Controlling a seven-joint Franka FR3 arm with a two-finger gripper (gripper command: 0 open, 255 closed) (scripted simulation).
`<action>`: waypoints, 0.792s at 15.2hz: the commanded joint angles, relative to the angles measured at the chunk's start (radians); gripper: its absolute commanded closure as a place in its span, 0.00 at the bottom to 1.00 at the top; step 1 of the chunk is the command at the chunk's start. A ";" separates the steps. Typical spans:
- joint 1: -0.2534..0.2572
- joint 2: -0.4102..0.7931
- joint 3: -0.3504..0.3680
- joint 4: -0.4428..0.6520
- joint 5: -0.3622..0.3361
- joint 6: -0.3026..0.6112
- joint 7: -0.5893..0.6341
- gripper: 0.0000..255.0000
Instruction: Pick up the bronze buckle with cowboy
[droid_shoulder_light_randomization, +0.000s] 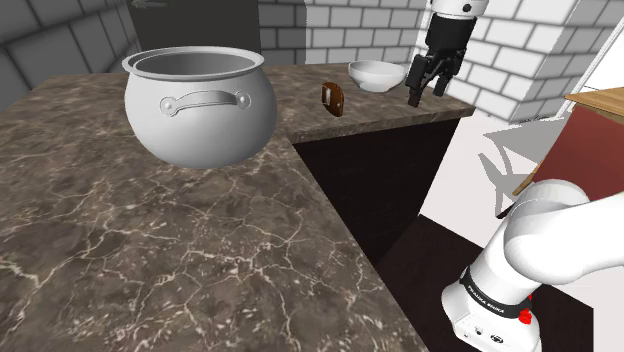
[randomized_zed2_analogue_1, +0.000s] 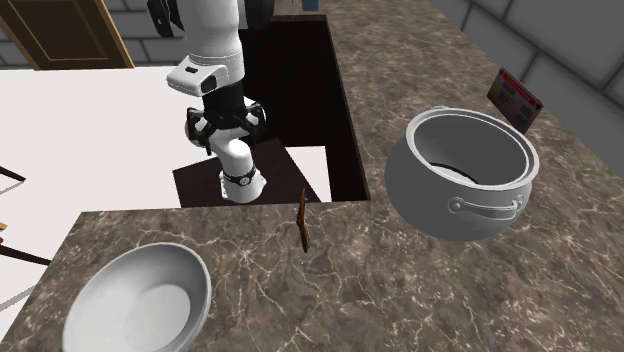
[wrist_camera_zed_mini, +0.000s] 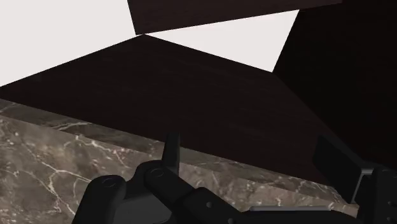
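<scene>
The bronze-brown buckle (droid_shoulder_light_randomization: 334, 97) stands on edge on the dark marble counter (droid_shoulder_light_randomization: 200, 250), between a big grey pot and a white bowl. In the second exterior view the buckle (randomized_zed2_analogue_1: 302, 220) shows edge-on as a thin brown strip near the counter's rim. My black gripper (droid_shoulder_light_randomization: 427, 94) hangs above the counter's far corner, to the right of the bowl in the shoulder view and well apart from the buckle. Its fingers point down and stand apart with nothing between them. In the wrist view the gripper (wrist_camera_zed_mini: 254, 159) looks past the counter's edge onto dark cabinet sides and white floor.
A large grey two-handled pot (droid_shoulder_light_randomization: 197, 105) sits at the shoulder view's left of the buckle. A white bowl (droid_shoulder_light_randomization: 378, 75) lies between buckle and gripper. A small red card (randomized_zed2_analogue_1: 515, 97) leans behind the pot (randomized_zed2_analogue_1: 465, 175). The counter drops off into a dark recess (droid_shoulder_light_randomization: 370, 180).
</scene>
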 joint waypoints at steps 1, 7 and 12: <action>0.000 0.000 0.000 0.000 0.000 0.000 0.000 0.00; 0.008 0.252 0.027 0.192 0.050 0.030 0.064 0.00; 0.013 0.463 0.043 0.390 0.082 0.022 0.111 0.00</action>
